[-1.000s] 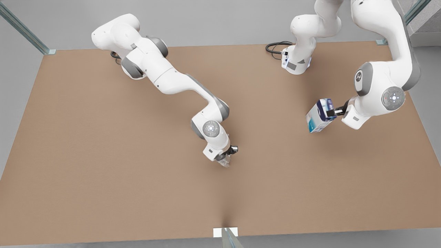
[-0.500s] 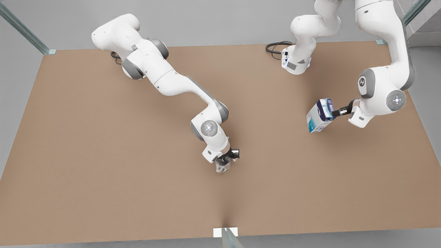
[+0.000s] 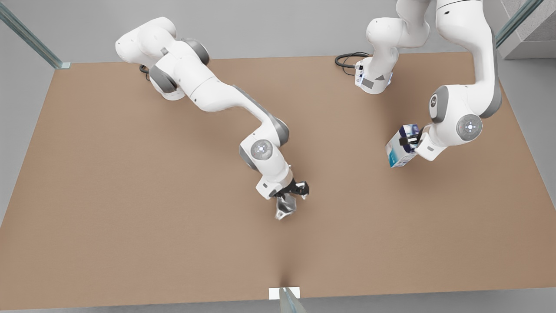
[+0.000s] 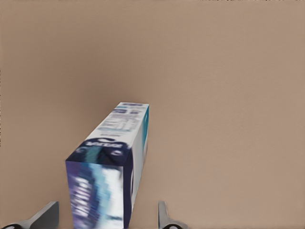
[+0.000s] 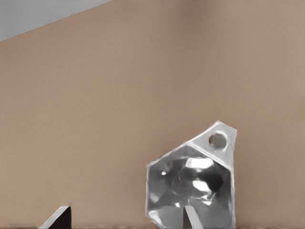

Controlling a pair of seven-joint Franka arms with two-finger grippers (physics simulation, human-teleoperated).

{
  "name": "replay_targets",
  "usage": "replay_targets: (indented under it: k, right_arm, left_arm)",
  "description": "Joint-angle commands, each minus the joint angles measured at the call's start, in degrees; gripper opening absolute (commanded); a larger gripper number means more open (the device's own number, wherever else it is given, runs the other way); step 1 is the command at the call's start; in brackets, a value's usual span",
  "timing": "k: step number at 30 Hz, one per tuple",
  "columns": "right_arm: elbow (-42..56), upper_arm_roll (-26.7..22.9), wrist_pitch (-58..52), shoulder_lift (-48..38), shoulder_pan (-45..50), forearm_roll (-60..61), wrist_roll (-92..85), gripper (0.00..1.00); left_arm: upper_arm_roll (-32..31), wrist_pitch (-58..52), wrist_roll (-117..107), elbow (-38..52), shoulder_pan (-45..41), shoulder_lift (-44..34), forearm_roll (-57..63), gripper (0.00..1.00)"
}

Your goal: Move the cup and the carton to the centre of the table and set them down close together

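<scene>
The white and blue carton (image 3: 396, 153) stands on the brown table (image 3: 130, 195) toward the front view's right. My left gripper (image 3: 408, 141) is at its dark blue top, open. In the left wrist view the carton (image 4: 119, 143) sits between the two fingertips (image 4: 47, 214) with a gap on each side. The shiny faceted cup (image 3: 284, 209) rests on the table near the centre. Just above it, my right gripper (image 3: 296, 195) is open. In the right wrist view the cup (image 5: 190, 181) lies by one fingertip (image 5: 189, 217), the other far apart from it.
Two white arm bases (image 3: 373, 80) stand at the table's far edge, with a black cable (image 3: 347, 58) beside one. A white marker (image 3: 284, 293) sits at the near edge. Bare tabletop (image 3: 343, 182) lies between cup and carton.
The right gripper has opened and drawn back slightly from the cup, which stays on the table. The left arm has swung in and down over the carton, which has not moved.
</scene>
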Motion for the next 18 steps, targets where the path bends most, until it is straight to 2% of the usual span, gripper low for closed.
replay_targets:
  k: [1,5,8,10,12,14,15,18]
  right_arm:
    - [-2.55,0.00,0.00,-2.34,-1.61,-0.11,-0.39,0.98]
    - [-25.04,0.08,-1.06,-24.56,-12.68,-0.11,-7.43,1.00]
    - [-26.20,0.17,-20.47,-35.65,-20.59,-0.20,-12.78,1.00]
    - [-27.42,0.17,-31.27,-42.06,-29.82,-0.20,-26.58,1.00]
    - [-26.73,-1.49,-37.09,-43.83,-36.07,-0.99,-34.14,1.00]
    - [-22.16,-6.68,-42.53,-43.48,-36.07,-1.69,-38.63,1.00]
    - [-18.56,-6.95,-44.82,-41.98,-36.33,-1.78,-38.80,1.00]
    - [-17.15,-7.74,-44.65,-40.75,-36.77,-1.52,-44.25,1.00]
  left_arm:
    - [0.04,0.53,0.03,-0.10,1.62,-0.05,0.01,1.00]
    - [0.30,1.94,-0.41,-1.69,1.53,-0.57,0.01,1.00]
    - [0.30,1.59,-0.15,-1.86,1.53,-0.66,0.01,1.00]
    - [0.30,1.06,0.03,-2.65,1.53,-0.84,0.01,1.00]
    - [0.22,1.06,0.03,-3.00,1.53,-0.66,0.01,1.00]
    - [0.22,1.06,0.29,-3.01,1.18,-0.66,0.01,1.00]
    - [0.22,1.15,0.64,-3.44,1.18,-0.57,0.01,1.00]
    - [0.22,1.24,0.64,-3.53,1.18,-0.22,0.01,1.00]
